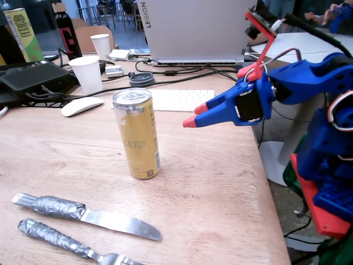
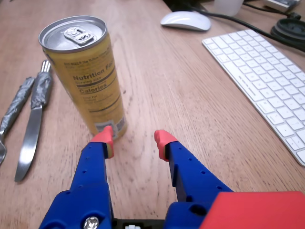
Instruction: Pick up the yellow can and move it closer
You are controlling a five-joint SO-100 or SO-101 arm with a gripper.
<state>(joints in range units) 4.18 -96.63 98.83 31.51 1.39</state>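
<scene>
1. Can point(image 1: 137, 134) stands upright on the wooden bench point(image 1: 209, 187), roughly mid-bench in the fixed view, pull tab on top
2. Tool point(image 1: 193, 115) hangs in the air right of the can in the fixed view, clear gap between them, tips pointing toward the can's upper half
3. Tool fingers apart, nothing between them; red tips, blue body
4. Wrist view: can point(image 2: 88, 78) sits up and left of the tool point(image 2: 135, 137), nutrition label facing the camera; the left red tip overlaps the can's base in the picture, touching or not cannot tell, and the can is off to the left rather than between the tips
5. Knife point(image 1: 88, 214) and fork point(image 1: 69, 242), handles wrapped in grey tape, lie flat on the near side of the can in the fixed view; in the wrist view knife point(image 2: 34, 121) lies left of the can
6. White keyboard point(image 1: 179, 99) and white mouse point(image 1: 81, 106) lie behind the can in the fixed view
7. Two white paper cups: one point(image 1: 87, 74) just behind the mouse, one point(image 1: 101, 45) farther back; contents not visible
8. Grey laptop point(image 1: 193, 30) at the back, dark bottle point(image 1: 67, 34) and printed carton point(image 1: 23, 34) back left
</scene>
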